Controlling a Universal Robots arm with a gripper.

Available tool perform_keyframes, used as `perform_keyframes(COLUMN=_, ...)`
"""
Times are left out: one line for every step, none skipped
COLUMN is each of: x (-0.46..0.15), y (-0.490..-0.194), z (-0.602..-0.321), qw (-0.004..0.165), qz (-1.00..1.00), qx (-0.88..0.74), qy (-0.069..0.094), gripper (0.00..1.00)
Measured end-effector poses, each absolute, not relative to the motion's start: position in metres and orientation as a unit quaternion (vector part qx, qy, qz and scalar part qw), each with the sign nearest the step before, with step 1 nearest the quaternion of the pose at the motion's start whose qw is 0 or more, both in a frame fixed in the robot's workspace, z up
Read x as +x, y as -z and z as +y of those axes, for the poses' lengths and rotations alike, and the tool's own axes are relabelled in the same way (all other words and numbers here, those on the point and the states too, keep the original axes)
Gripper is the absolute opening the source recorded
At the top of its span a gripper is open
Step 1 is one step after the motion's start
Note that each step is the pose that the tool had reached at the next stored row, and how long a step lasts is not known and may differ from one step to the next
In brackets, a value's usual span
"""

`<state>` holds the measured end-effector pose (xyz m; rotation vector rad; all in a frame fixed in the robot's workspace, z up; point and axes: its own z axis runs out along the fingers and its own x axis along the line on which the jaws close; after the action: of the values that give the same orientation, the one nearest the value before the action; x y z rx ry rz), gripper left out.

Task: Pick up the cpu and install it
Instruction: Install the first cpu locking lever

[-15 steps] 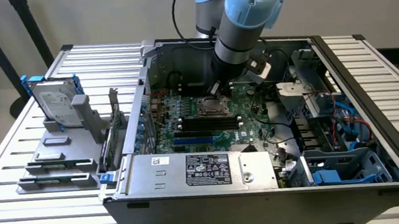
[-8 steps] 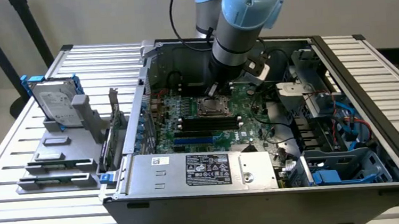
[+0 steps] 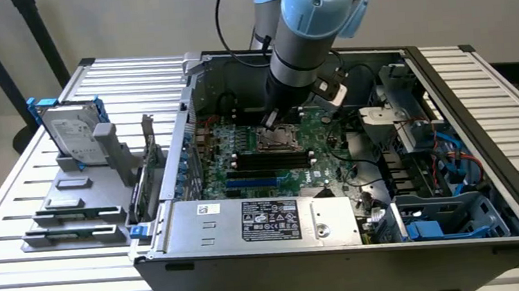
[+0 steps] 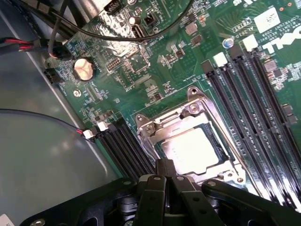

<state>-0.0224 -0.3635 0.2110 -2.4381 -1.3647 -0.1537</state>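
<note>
The cpu [image 4: 192,149], a flat square chip with a dull silver top, lies inside the metal socket frame [image 4: 162,123] on the green motherboard [image 4: 155,61]. My gripper [image 4: 165,168] hangs just over the socket's edge, its two dark fingers pressed together with nothing between them. Their tips sit at the rim of the chip. In the exterior view the gripper [image 3: 274,121] reaches down into the open computer case [image 3: 249,257], directly above the socket [image 3: 278,139].
Black memory slots [image 4: 244,94] run beside the socket. A coin battery [image 4: 83,68] and black cables [image 4: 94,33] lie on the board. Outside the case on the exterior view's left, a hard drive in a blue frame [image 3: 71,132] stands on a grey rack [image 3: 70,216].
</note>
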Motion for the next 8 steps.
perform_keyframes(x=-0.0234, y=-0.2122, z=-0.365, qw=0.171, qz=-0.481, qx=-0.858, qy=0.054, gripper=0.11)
perform_keyframes(x=-0.0243, y=-0.2134, z=-0.3664, qw=0.171, qz=-0.481, qx=-0.858, qy=0.054, gripper=0.11)
perform_keyframes(x=-0.0251, y=-0.2145, z=-0.3677, qw=0.171, qz=-0.481, qx=-0.858, qy=0.054, gripper=0.11)
perform_keyframes(x=-0.026, y=-0.2157, z=-0.3692, qw=0.171, qz=-0.481, qx=-0.858, qy=0.054, gripper=0.11)
perform_keyframes(x=-0.0269, y=-0.2168, z=-0.3705, qw=0.171, qz=-0.481, qx=-0.858, qy=0.054, gripper=0.11)
perform_keyframes(x=-0.0278, y=-0.2179, z=-0.372, qw=0.171, qz=-0.481, qx=-0.858, qy=0.054, gripper=0.11)
perform_keyframes(x=-0.0287, y=-0.2191, z=-0.3734, qw=0.171, qz=-0.481, qx=-0.858, qy=0.054, gripper=0.11)
perform_keyframes(x=-0.0297, y=-0.2203, z=-0.3749, qw=0.171, qz=-0.481, qx=-0.858, qy=0.054, gripper=0.11)
